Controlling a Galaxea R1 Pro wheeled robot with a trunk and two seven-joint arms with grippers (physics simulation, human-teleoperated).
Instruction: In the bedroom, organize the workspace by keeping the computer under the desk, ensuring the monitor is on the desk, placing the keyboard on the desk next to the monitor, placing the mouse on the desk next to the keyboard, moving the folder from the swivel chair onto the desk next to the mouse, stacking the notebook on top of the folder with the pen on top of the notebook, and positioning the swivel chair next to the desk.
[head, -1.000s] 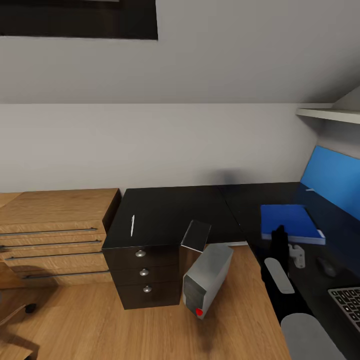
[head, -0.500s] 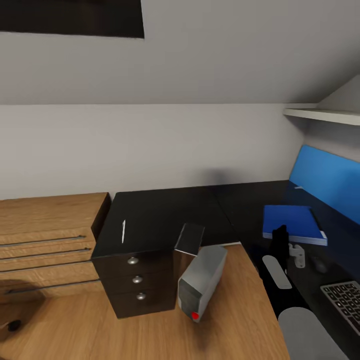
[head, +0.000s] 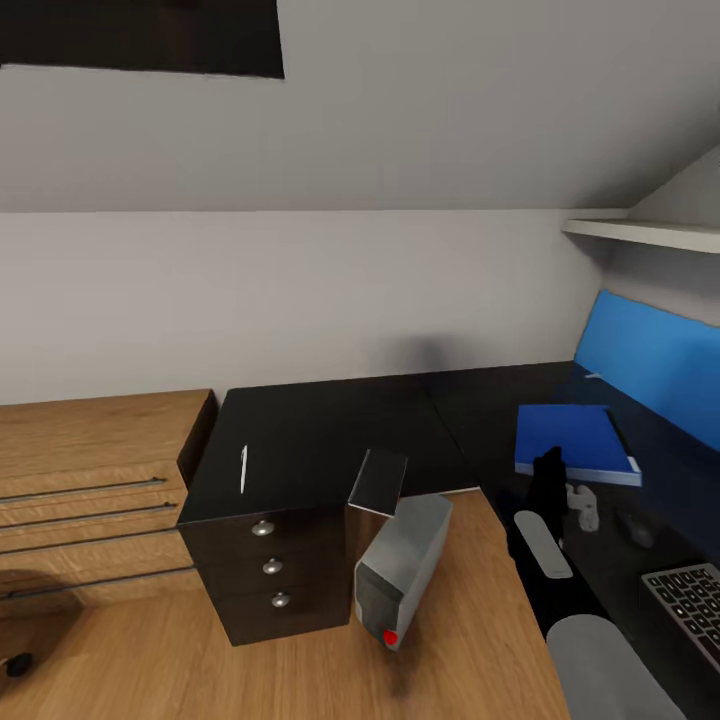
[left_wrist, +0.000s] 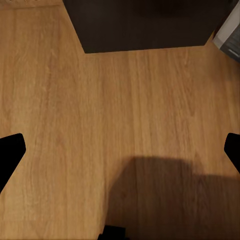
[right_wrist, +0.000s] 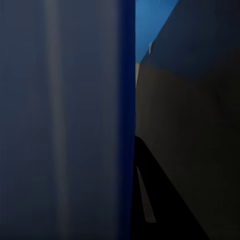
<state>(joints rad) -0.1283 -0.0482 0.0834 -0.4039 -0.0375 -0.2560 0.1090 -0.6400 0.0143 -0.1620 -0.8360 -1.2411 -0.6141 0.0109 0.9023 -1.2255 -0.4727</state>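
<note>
The bright blue folder (head: 572, 440) lies about level over the black desk (head: 330, 430), in front of the blue back panel. My right gripper (head: 548, 472) is shut on its near edge. In the right wrist view the folder (right_wrist: 65, 120) looms very close. The mouse (head: 635, 528) and the keyboard (head: 690, 600) lie on the desk to the right. A white pen (head: 243, 468) rests on the desk above the drawers. The dark glossy notebook (head: 378, 482) stands tilted at the desk's front edge. Below it the silver computer (head: 400, 570) leans on the floor. My left gripper (left_wrist: 120, 150) hangs open over the wooden floor.
A light wooden drawer chest (head: 90, 480) stands left of the desk's black drawers (head: 270, 565). A white shelf (head: 650, 232) juts out above the blue panel (head: 650, 360). A dark caster (head: 15, 662) shows at the lower left. Open wooden floor (head: 300, 670) lies in front.
The camera has panned, so the chest, drawers, mouse and keyboard slid left in the picture. The folder stayed with my right gripper and shifted slightly relative to the mouse.
</note>
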